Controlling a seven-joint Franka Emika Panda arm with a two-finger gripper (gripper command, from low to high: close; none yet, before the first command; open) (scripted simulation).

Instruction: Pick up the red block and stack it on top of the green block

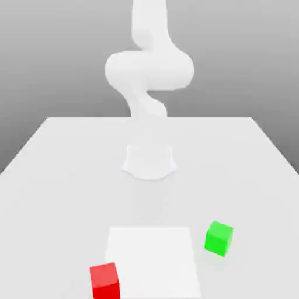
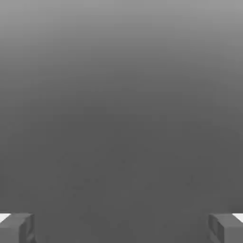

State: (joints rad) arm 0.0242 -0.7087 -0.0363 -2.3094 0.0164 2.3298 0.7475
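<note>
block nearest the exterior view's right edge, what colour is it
Green; it shows best in the exterior view, apart from the red block.

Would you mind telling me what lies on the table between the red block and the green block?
In the exterior view, a flat white square patch lies between the red block and the green block.

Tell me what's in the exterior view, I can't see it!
A white robot arm stands at the back of a white table. Near the front sit a red block toward the view's left and a green block toward its right, apart.
</note>
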